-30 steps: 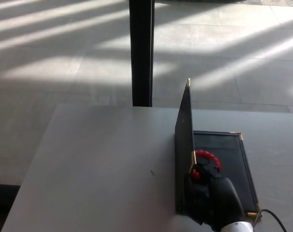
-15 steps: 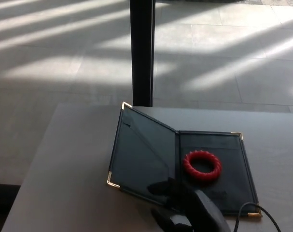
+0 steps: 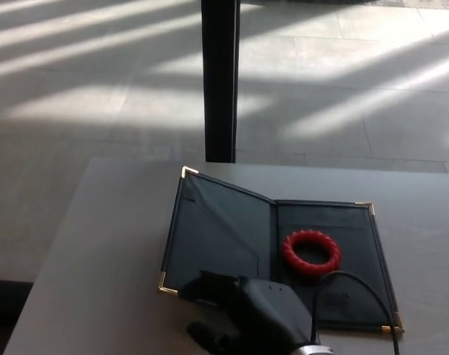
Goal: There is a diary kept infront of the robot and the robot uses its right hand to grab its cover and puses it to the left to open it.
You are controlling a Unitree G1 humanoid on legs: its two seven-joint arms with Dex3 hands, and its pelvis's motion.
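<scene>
The diary (image 3: 276, 255) lies open on the grey table (image 3: 113, 244), occupying the centre-right of the tabletop in the head view. Its cover (image 3: 217, 237) is folded out toward 9 o'clock and rests low over the table, its far edge angled slightly toward 11 o'clock. Brass corner caps show at the cover's far and near outer corners and at the far and near corners of the right-hand panel.

A red ring (image 3: 312, 252) lies on the inner face of the right-hand panel, just toward 3 o'clock of the spine.

My right hand (image 3: 246, 314) sits at 6 o'clock of the diary, overlapping the near edge of the cover. Its fingers (image 3: 209, 285) extend toward 10 o'clock onto the cover's near margin. I cannot tell from this view whether they clamp the cover or merely rest on it. A black cable (image 3: 357, 285) loops from my wrist across the near part of the right-hand panel.

My left hand does not appear.

Beyond the table at 12 o'clock stands a dark vertical post (image 3: 220, 78) on a sunlit tiled floor (image 3: 342, 89).
</scene>
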